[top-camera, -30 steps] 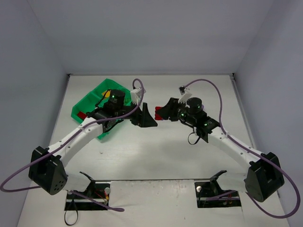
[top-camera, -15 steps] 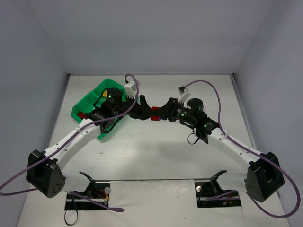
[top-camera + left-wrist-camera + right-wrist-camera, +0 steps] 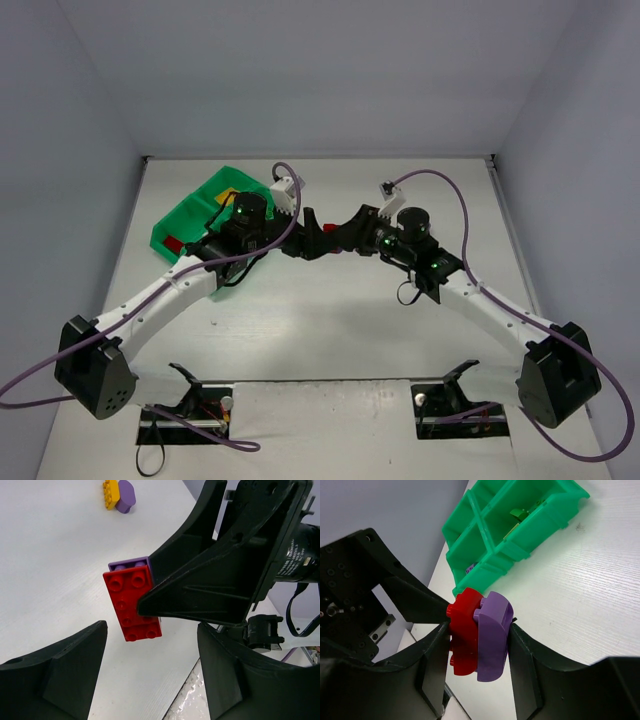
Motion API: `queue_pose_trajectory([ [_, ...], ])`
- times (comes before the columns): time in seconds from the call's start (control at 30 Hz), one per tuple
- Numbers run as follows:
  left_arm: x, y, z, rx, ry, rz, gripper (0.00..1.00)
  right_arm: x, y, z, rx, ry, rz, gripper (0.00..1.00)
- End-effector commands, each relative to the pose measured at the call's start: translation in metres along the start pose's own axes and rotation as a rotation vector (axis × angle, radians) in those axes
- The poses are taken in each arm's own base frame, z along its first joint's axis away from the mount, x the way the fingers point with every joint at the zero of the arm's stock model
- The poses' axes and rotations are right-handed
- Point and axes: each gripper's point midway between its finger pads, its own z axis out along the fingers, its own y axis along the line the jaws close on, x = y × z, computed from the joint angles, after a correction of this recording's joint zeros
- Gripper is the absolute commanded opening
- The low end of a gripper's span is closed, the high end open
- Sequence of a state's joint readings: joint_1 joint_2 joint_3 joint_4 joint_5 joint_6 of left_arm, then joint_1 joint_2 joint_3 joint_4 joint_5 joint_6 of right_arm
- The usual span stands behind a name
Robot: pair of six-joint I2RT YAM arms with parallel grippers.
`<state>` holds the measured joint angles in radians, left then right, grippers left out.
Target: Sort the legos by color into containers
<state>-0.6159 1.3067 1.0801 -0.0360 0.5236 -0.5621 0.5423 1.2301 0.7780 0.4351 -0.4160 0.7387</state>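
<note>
Right gripper (image 3: 477,645) is clamped on a red brick (image 3: 131,602) joined to a purple brick (image 3: 492,635). Left gripper (image 3: 150,650) is spread wide and empty — the red brick's long axis is aimed into its gap.

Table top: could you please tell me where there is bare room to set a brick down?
Bare table: between the two arms, and at far right, beyond the right gripper. Occupied where the loose yellow and purple bricks lie, by the right arm.
</note>
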Motion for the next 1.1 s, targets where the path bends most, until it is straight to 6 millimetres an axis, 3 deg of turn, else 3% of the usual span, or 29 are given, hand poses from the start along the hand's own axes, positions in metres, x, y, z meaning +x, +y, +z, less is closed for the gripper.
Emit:
queue_pose_trajectory([
  [0.0, -0.024, -0.021, -0.009, 0.058, -0.093, 0.066, 0.66, -0.042, 0.038, -0.006, -0.091, -0.121, -0.027, 0.00],
  [0.27, -0.014, -0.011, -0.012, 0.020, -0.071, 0.096, 0.65, -0.043, 0.042, -0.007, -0.098, -0.120, -0.016, 0.00],
  [0.77, -0.031, -0.016, 0.004, 0.050, -0.138, 0.063, 0.63, -0.045, 0.046, -0.008, -0.114, -0.122, 0.004, 0.00],
  [1.07, -0.029, -0.014, 0.010, 0.032, -0.146, 0.048, 0.60, -0.045, 0.049, -0.006, -0.133, -0.127, 0.020, 0.00],
])
